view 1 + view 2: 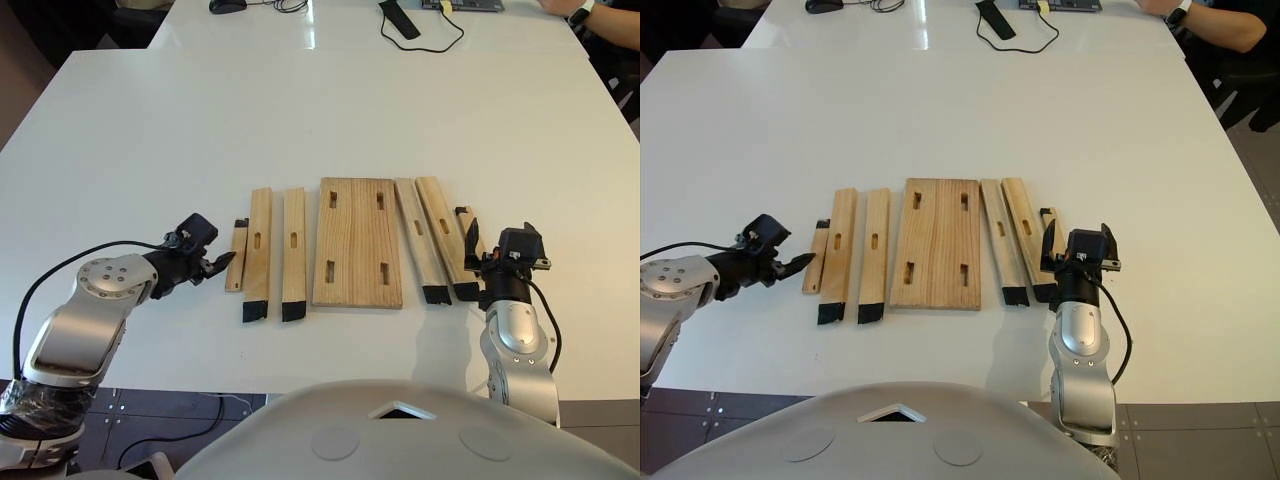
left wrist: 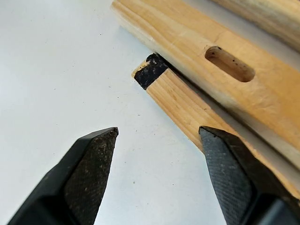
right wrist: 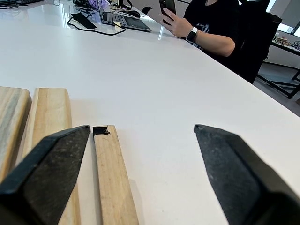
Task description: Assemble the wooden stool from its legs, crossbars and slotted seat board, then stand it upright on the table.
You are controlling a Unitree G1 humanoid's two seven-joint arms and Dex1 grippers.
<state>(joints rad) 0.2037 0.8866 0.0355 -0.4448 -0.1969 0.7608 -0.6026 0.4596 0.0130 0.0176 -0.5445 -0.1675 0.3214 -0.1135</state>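
Note:
The slotted seat board [image 1: 357,241] lies flat at the table's middle. Two slotted legs [image 1: 258,252] [image 1: 293,250] with black ends lie to its left, and two more legs [image 1: 419,238] [image 1: 446,233] lie to its right. A short crossbar [image 1: 237,256] rests outside the left legs, and my left gripper [image 1: 218,264] is open just beside its near half, low over the table. The left wrist view has that crossbar's black end [image 2: 150,71] ahead of the spread fingertips [image 2: 96,157]. My right gripper [image 1: 497,242] is open beside the right crossbar [image 3: 112,176], which lies by one finger.
The white table [image 1: 150,150] has wide free room beyond and beside the parts. A black cable and pouch [image 1: 400,20], a mouse [image 1: 228,6] and a laptop [image 3: 124,21] sit on the far table. A seated person [image 3: 211,33] holds a phone at far right.

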